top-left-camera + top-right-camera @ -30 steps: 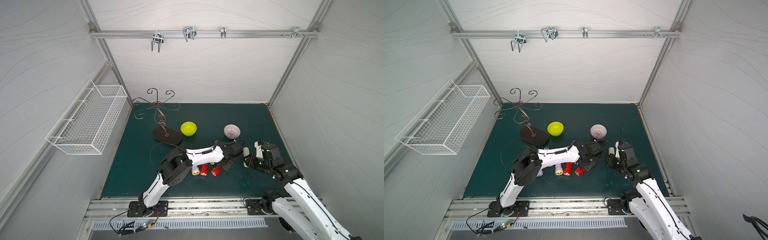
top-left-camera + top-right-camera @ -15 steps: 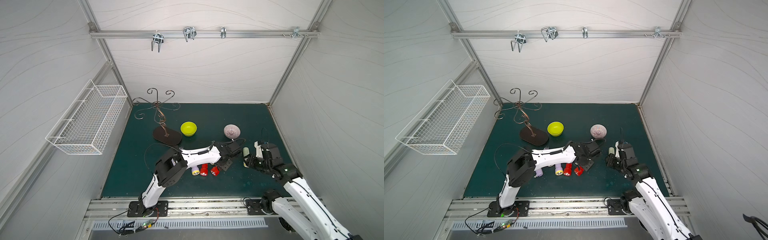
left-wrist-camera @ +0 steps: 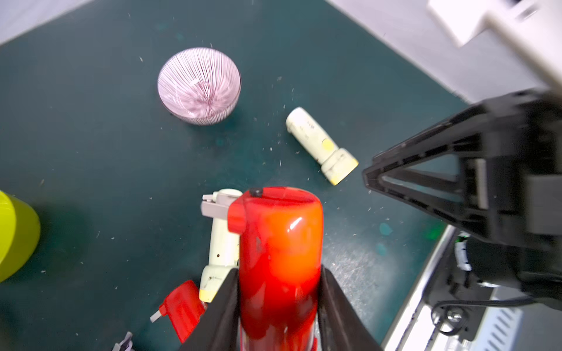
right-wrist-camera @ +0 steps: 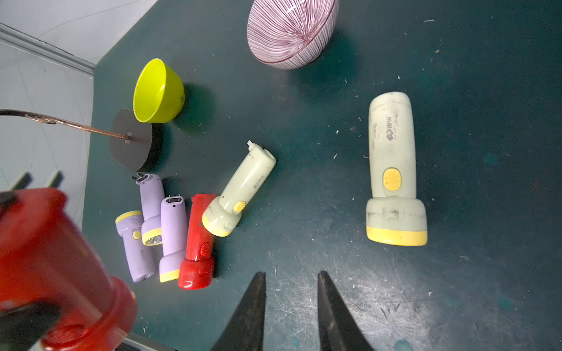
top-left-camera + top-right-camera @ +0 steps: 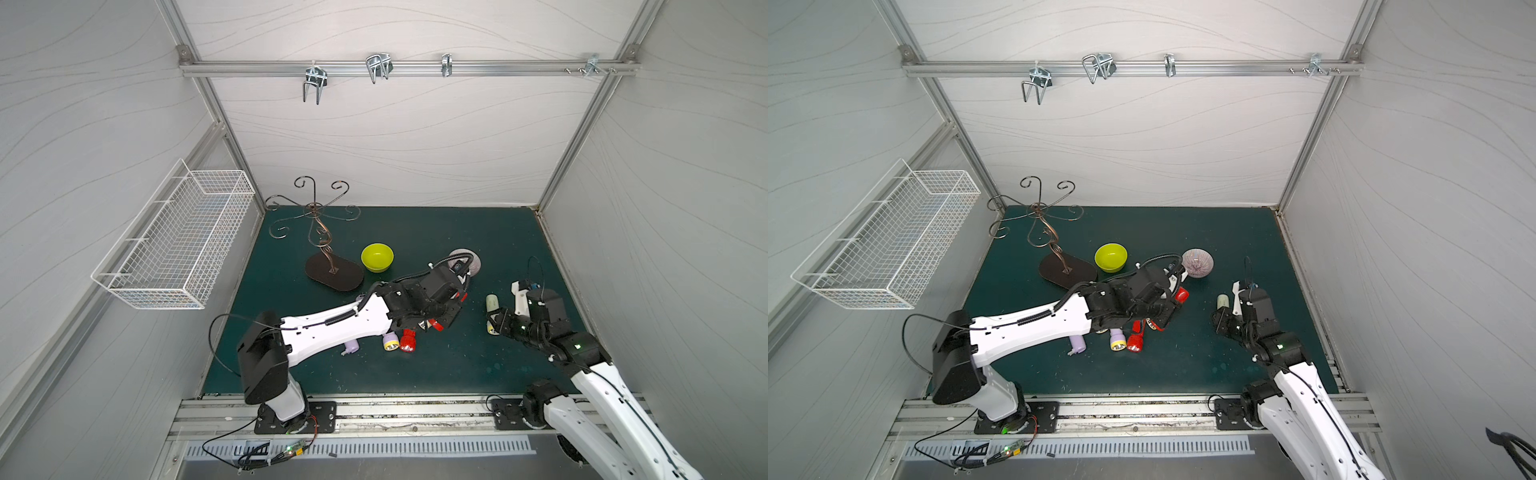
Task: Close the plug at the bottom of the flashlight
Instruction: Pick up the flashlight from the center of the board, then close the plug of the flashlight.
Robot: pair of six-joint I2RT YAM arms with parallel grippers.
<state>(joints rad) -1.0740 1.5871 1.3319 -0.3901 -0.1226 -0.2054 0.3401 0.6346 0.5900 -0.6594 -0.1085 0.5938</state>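
Observation:
My left gripper (image 3: 278, 273) is shut on a red flashlight (image 3: 279, 243) and holds it above the mat, left of my right gripper; in a top view the left gripper (image 5: 1163, 309) shows its red end (image 5: 1181, 295). In the right wrist view this flashlight (image 4: 54, 258) has the two dark prongs of its plug (image 4: 56, 179) sticking out of the upper end. My right gripper (image 4: 292, 273) is open and empty just above the mat, and in a top view this right gripper (image 5: 496, 322) is beside a cream flashlight (image 5: 492, 305).
Several purple, red and cream flashlights (image 4: 170, 225) lie bunched on the green mat under the left arm. A yellow-green bowl (image 5: 377, 257), a striped bowl (image 5: 1198, 262) and a metal hook stand (image 5: 332, 272) stand behind them. A wire basket (image 5: 174, 245) hangs on the left wall.
The left arm's elbow has swung to the left, while its gripper stays in about the same place with the red flashlight. The right arm has hardly moved.

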